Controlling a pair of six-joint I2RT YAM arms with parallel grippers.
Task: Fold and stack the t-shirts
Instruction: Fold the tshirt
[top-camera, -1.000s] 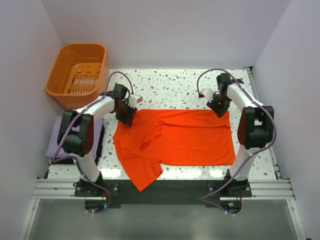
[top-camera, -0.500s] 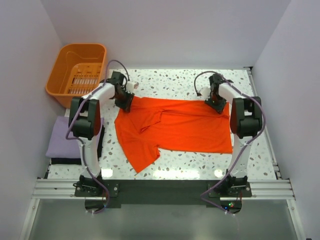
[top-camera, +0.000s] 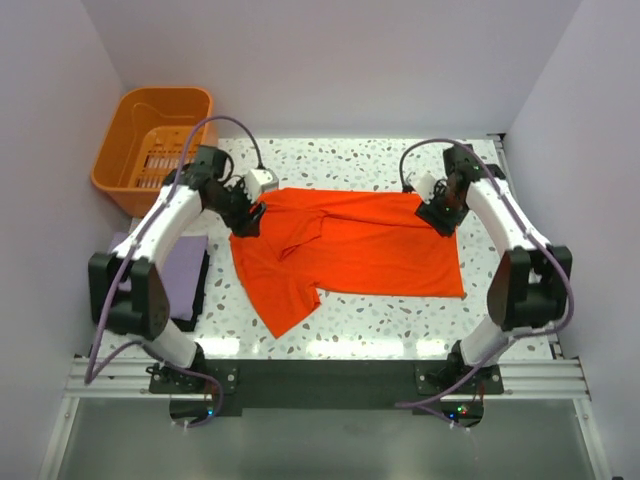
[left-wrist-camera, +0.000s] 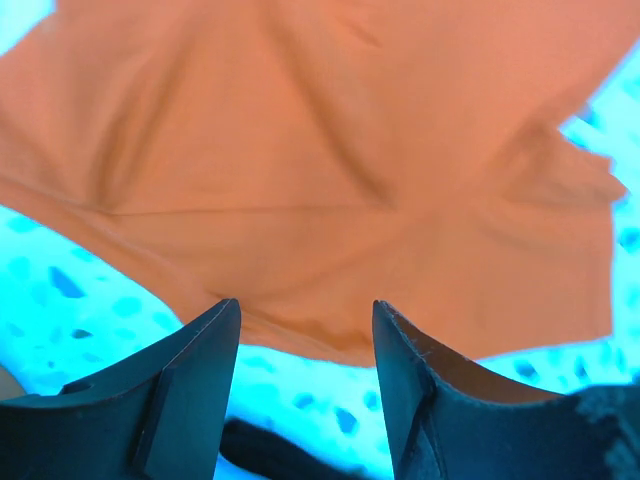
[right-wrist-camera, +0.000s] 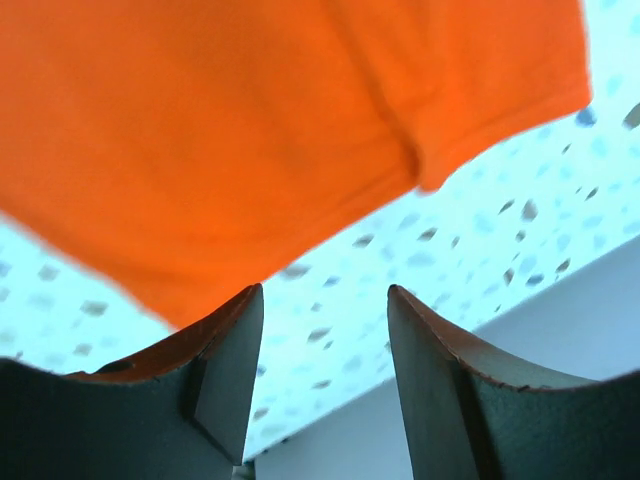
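Cloth of the orange-red t-shirt (top-camera: 370, 250) lies spread at the centre of the table (top-camera: 340, 160), one sleeve trailing toward 7 o'clock and a crease near 10 o'clock. Both pincers have just let go of its 12 o'clock edge: the left gripper (left-wrist-camera: 305, 304) and right gripper (right-wrist-camera: 325, 290) stand partly spread and empty, with cloth beyond their tips. Spreading looks finished, so folding can begin. A second ago they pinched those corners, and the shirt lay nearer 6 o'clock. The lavender t-shirt (top-camera: 188, 268) sits folded at 9 o'clock, the basket (top-camera: 155, 140) at 11.
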